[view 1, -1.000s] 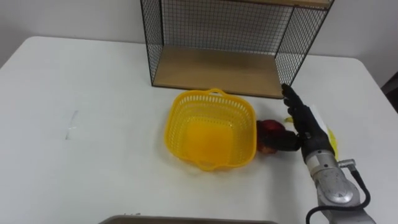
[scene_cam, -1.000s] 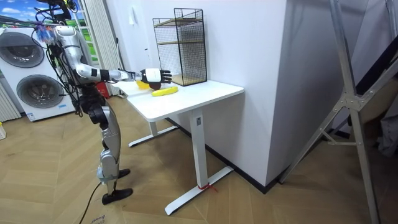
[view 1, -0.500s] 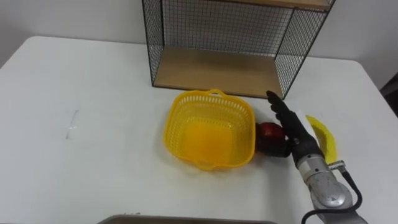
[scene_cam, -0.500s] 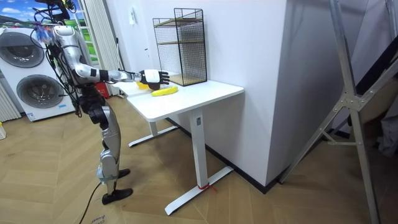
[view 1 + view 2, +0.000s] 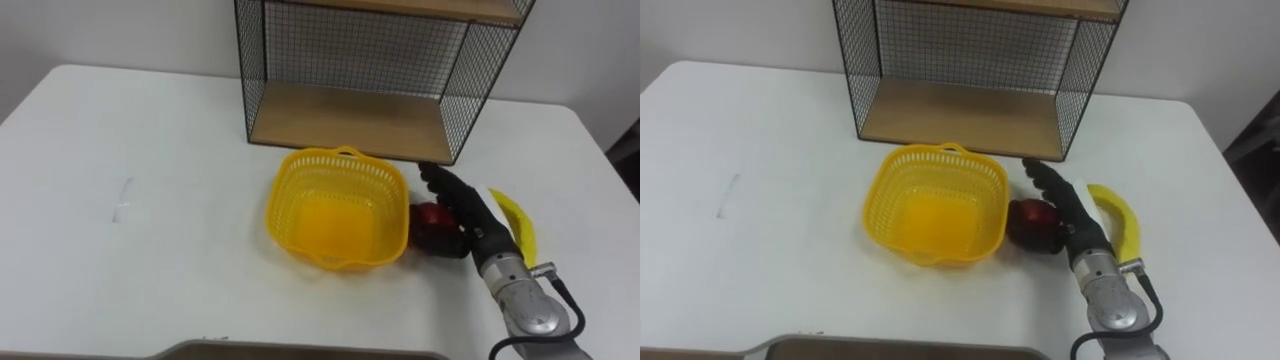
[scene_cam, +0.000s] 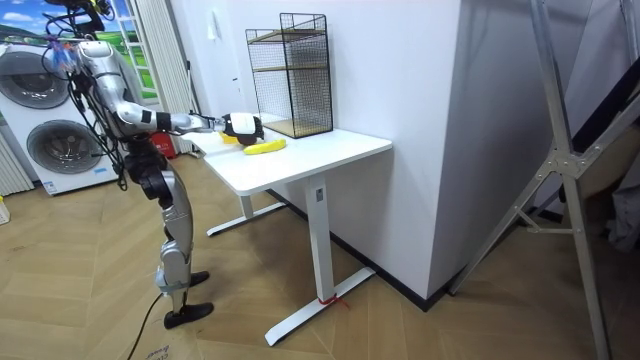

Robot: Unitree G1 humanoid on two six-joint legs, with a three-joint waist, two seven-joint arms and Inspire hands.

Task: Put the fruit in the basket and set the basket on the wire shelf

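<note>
Right eye view shows the apple [image 5: 1032, 224] on the desk, sitting between the empty basket [image 5: 935, 205] and the right hand [image 5: 1083, 228], whose straight, open fingers lie along the apple's right side.

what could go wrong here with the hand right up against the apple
1. The right hand lies along the apple with fairly straight fingers, not wrapped round it. The round fruit may roll off or get shoved into the basket, and that light basket could slide.
2. The banana lies just on the hand's other side, so a sideways move might sweep it along the table.
</note>
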